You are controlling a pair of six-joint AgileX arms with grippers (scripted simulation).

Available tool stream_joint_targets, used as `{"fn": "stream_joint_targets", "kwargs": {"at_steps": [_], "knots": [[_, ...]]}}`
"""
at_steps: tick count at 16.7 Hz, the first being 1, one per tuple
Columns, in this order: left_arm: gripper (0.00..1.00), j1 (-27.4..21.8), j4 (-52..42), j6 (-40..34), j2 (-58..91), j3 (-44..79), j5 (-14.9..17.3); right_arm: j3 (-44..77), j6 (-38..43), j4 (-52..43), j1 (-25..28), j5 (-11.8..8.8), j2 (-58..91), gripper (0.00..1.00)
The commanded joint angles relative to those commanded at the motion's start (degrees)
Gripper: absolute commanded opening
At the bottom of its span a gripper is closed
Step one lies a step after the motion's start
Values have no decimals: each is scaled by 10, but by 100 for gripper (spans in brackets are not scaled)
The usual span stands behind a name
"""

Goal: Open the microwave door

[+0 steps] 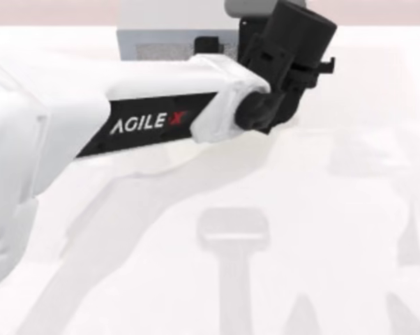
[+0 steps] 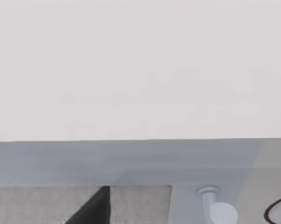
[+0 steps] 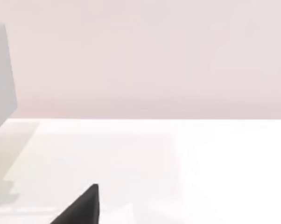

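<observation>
A: Where is the microwave (image 1: 169,31)?
B: At the far edge of the table (image 1: 321,209), left of centre in the top view, mostly hidden behind my left arm (image 1: 126,115).
A: And the microwave door (image 2: 140,205)?
B: The left wrist view shows it close up: a strip of speckled window, with the slim handle (image 2: 217,210) beside it.
A: The left gripper (image 1: 294,49)?
B: Right in front of the microwave, above the table. One dark finger (image 2: 96,207) shows against the window; whether the fingers are apart or together, I cannot tell.
A: The right gripper (image 3: 82,207)?
B: Low over bare table, well apart from the microwave; same, I cannot tell.
</observation>
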Motion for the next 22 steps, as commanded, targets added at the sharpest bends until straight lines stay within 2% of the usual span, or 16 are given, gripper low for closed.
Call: {"fn": "stream_joint_targets", "kwargs": {"at_steps": [11,19,20,22], "knots": [[2,0,0,0,0,0,0,0,0,0,0,0,0,100],[0,0,0,0,0,0,0,0,0,0,0,0,0,100],[0,-34,-3,1,-12,-25,-2,0,0,0,0,0,0,100],[0,-34,-10,-1,-8,-18,1,0,0,0,0,0,0,100]]}}
